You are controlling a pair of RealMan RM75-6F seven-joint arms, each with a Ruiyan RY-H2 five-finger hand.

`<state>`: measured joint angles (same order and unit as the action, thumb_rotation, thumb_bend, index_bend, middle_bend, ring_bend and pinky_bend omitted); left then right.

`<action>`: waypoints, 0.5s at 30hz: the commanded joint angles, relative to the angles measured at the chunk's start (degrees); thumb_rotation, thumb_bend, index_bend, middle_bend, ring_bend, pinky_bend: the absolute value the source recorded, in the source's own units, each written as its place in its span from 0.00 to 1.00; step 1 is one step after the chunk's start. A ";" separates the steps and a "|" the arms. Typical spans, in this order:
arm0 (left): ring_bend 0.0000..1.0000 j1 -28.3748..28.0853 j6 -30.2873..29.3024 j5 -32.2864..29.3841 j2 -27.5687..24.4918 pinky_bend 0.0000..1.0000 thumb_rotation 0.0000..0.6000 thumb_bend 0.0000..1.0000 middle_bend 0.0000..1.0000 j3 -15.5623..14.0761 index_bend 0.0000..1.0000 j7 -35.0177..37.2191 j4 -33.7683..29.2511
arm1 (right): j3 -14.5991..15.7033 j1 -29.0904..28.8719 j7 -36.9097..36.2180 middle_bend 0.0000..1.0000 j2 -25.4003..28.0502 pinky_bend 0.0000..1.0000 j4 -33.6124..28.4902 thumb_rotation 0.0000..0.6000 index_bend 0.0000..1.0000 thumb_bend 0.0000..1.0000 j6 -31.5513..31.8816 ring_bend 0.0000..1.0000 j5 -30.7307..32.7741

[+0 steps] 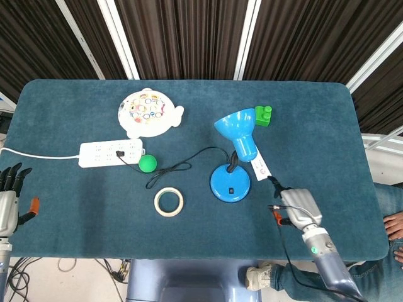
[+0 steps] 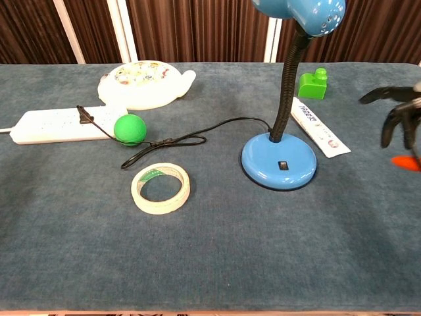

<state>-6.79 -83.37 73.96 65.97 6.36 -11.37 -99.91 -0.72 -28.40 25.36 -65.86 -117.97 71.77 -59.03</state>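
My right hand (image 1: 298, 208) hovers over the table to the right of the blue desk lamp's base (image 1: 230, 184), fingers apart and holding nothing. In the chest view only its dark fingers (image 2: 397, 112) show, at the right edge, clear of the lamp base (image 2: 279, 163). Nearest to this hand is a white flat tube (image 1: 261, 168) lying beside the base. My left hand (image 1: 8, 200) is held over the table's left end with its fingers straight and nothing in it.
A green block (image 1: 263, 116) sits behind the lamp head (image 1: 236, 129). The lamp's black cord (image 1: 182, 165) runs to a white power strip (image 1: 110, 152). Left of the lamp lie a green ball (image 1: 147, 163), a tape roll (image 1: 169, 201) and a fish-shaped toy (image 1: 147, 112).
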 commanded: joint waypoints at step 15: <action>0.00 0.12 -0.56 0.37 0.07 0.00 1.00 0.45 0.02 -0.05 0.15 -0.72 0.04 | 6.14 17.93 -14.16 0.08 0.32 1.00 20.35 1.00 0.05 0.24 18.63 0.08 -21.83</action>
<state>-6.67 -83.92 74.33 66.03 6.31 -12.08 -99.88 5.77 -10.78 10.91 -65.28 -97.97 90.36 -80.81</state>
